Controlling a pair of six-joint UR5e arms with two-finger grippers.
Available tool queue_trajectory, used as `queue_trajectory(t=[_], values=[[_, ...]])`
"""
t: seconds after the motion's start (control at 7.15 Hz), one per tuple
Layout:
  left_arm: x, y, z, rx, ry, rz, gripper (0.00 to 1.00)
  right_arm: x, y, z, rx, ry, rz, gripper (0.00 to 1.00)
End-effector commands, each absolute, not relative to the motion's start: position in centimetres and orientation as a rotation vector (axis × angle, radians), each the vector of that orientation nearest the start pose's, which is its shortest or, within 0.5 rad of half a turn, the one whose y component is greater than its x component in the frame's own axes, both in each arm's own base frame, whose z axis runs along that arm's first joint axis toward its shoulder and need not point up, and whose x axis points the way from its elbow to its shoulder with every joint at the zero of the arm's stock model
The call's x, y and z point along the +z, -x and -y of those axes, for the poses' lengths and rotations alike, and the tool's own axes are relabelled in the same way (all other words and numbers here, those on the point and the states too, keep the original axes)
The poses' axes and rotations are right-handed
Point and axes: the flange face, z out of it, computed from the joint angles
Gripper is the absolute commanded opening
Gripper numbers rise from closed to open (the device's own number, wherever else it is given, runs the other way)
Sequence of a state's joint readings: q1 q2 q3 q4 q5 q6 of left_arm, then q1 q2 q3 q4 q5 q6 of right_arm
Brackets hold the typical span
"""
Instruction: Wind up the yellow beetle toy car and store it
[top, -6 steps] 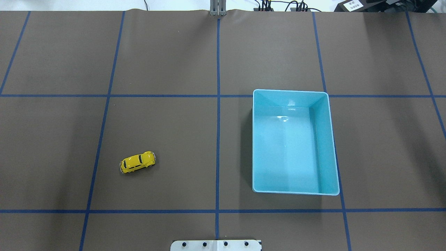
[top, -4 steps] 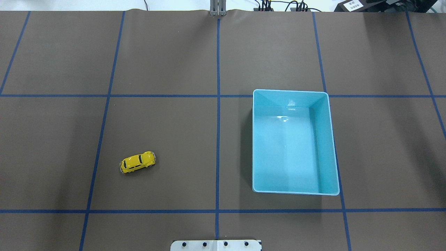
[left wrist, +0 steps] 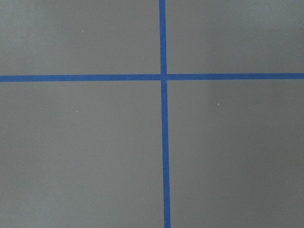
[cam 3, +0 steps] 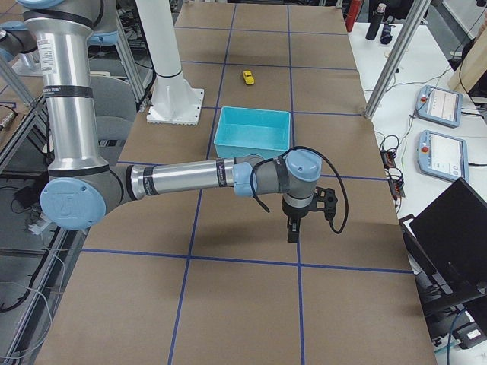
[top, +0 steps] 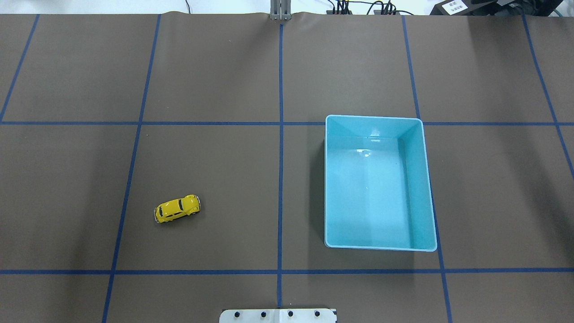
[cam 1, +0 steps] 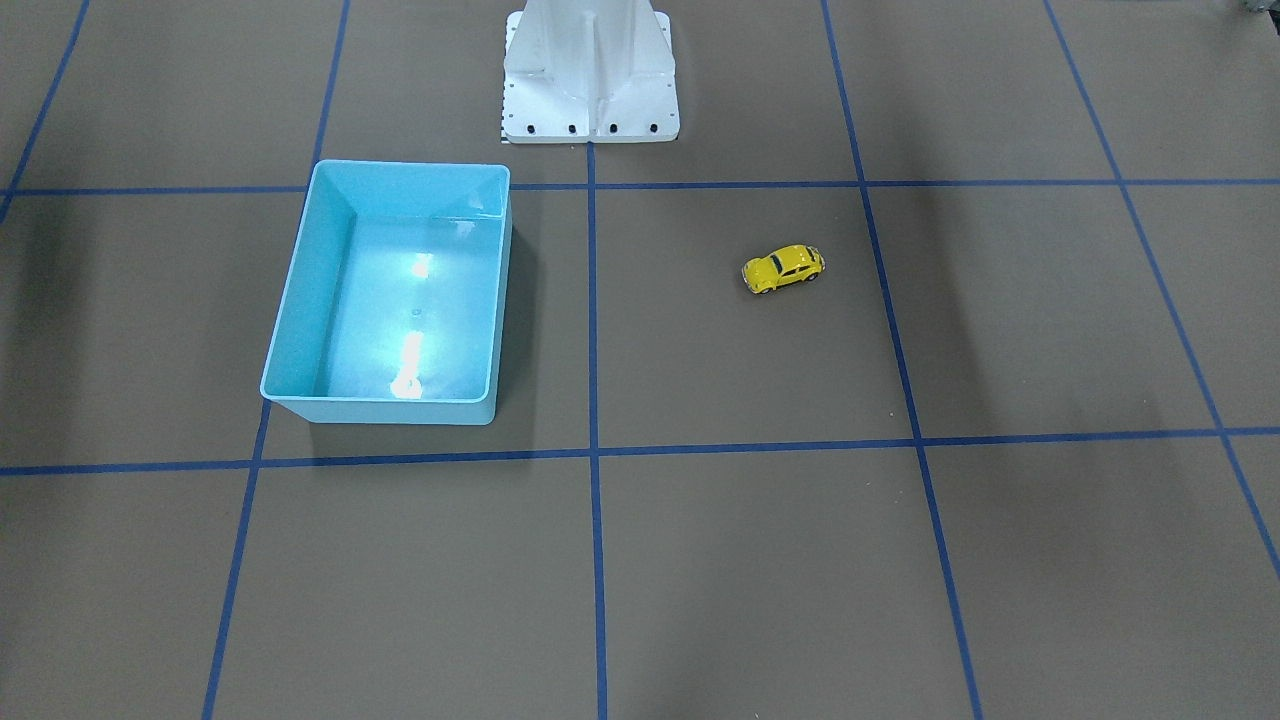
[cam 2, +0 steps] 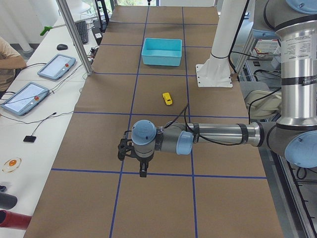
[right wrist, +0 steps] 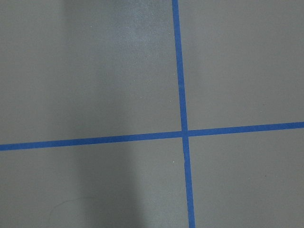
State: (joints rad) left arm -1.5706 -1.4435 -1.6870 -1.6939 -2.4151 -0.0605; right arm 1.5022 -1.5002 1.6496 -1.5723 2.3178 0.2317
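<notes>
The yellow beetle toy car [top: 177, 209] stands on its wheels on the brown mat, alone, in the overhead view's left half; it also shows as the car [cam 1: 783, 268], the car [cam 2: 168, 98] and the car [cam 3: 248, 77]. My left gripper [cam 2: 142, 172] hangs over a blue tape crossing well short of the car in the exterior left view. My right gripper [cam 3: 291, 234] hangs past the bin in the exterior right view. Whether either is open or shut I cannot tell. Both wrist views show only mat and tape.
A turquoise bin [top: 419, 179] with nothing in it sits on the mat's right half, also seen as the bin [cam 1: 300, 290]. The white robot base [cam 1: 590, 90] stands at the table's edge. Tablets [cam 2: 55, 67] and cables lie on the side bench.
</notes>
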Motion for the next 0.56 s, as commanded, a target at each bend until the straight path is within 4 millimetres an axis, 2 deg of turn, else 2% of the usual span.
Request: queue_trajectory(t=[0.0, 0.28, 0.42], values=[[64.2, 5.9, 44.5, -0.01, -0.081, -0.847, 1.0, 58.7, -2.7, 53.1, 0.097, -0.022, 0.758, 1.0], [63.2, 5.8, 45.2, -0.006, -0.097, -0.846, 1.0, 58.7, -2.4, 53.1, 0.094, -0.02, 0.758, 1.0], [61.3, 5.8, 46.2, 0.009, -0.134, -0.847, 1.0, 58.7, -2.3, 53.2, 0.092, -0.021, 0.758, 1.0]])
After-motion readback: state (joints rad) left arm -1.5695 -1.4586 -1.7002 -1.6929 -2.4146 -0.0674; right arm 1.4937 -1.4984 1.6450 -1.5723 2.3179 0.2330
